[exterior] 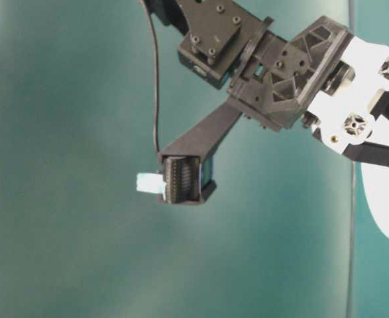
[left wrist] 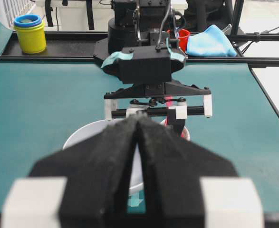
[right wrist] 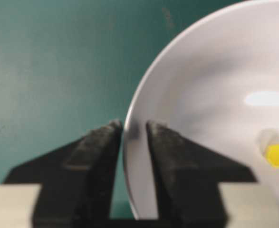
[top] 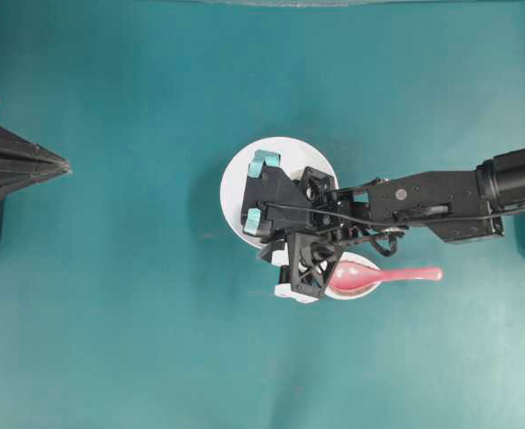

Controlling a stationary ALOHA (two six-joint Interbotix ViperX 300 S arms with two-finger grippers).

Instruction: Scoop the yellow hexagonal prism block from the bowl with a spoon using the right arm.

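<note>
The right claw (right wrist: 132, 130) straddles the white bowl's (right wrist: 215, 71) rim, fingers narrowly apart, probably to steady it. The yellow hexagonal prism block (right wrist: 278, 156) lies inside (spoon (top: 396, 276) rests untouched nearby).

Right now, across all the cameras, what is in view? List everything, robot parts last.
bowl: one, white, mid-table.
yellow hexagonal prism block: one, yellow, inside the bowl.
spoon: one, pink-red, scoop resting in the small dish.
small dish: one, whitish, beside the bowl.
table: one, teal.
cup: one, yellow with blue rim, far shelf.
red cup: one, far shelf.
cloth: one, blue, far shelf.
left gripper: black, shut, at the table's edge.
right gripper: black with teal tape, jaws astride the bowl's rim.
</note>
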